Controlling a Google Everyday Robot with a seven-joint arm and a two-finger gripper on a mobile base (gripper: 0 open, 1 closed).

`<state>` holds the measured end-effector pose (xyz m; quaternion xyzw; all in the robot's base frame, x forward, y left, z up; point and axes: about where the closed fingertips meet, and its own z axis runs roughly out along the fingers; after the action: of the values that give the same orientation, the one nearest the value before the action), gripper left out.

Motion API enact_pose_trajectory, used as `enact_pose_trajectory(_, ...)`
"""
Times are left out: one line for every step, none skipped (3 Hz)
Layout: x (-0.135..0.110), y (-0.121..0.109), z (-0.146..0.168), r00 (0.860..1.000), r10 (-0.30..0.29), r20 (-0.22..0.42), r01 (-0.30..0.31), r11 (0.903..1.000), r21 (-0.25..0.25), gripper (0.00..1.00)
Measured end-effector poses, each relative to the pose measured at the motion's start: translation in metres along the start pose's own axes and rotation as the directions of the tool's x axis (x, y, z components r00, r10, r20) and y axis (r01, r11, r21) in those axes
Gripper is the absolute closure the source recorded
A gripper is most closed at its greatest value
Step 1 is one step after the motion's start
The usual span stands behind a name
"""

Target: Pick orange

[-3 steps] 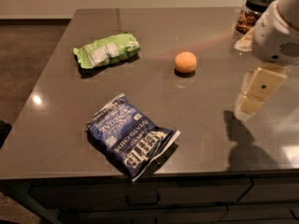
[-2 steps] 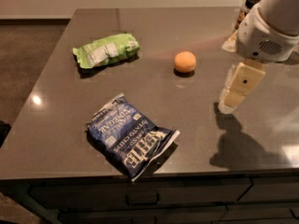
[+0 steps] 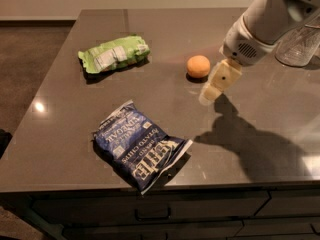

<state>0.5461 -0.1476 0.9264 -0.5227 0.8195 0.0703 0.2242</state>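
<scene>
The orange (image 3: 198, 66) is a small round pale-orange fruit lying on the dark grey table (image 3: 65, 124), a little right of centre. My gripper (image 3: 214, 89) comes in from the upper right on a white arm and hangs just right of and slightly in front of the orange, close to it and apart from it. It holds nothing that I can see.
A green chip bag (image 3: 114, 53) lies at the back left. A blue chip bag (image 3: 141, 147) lies near the front edge. A clear glass container (image 3: 301, 44) stands at the far right behind the arm. Drawers run below the front edge.
The arm has swung left and toward the orange, so the gripper now hangs right beside it. The bags and the orange have not moved on the table.
</scene>
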Motion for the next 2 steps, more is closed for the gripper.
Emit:
enact_pose_trajectory(-0.014,-0.017,0.019,0.996,0.070,0.058,-0.071,0.9975,0.011,0.00)
enact_pose_trajectory(-0.036,-0.043,0.048,0.982,0.135,0.134,-0.140,0.9897,0.029,0.00)
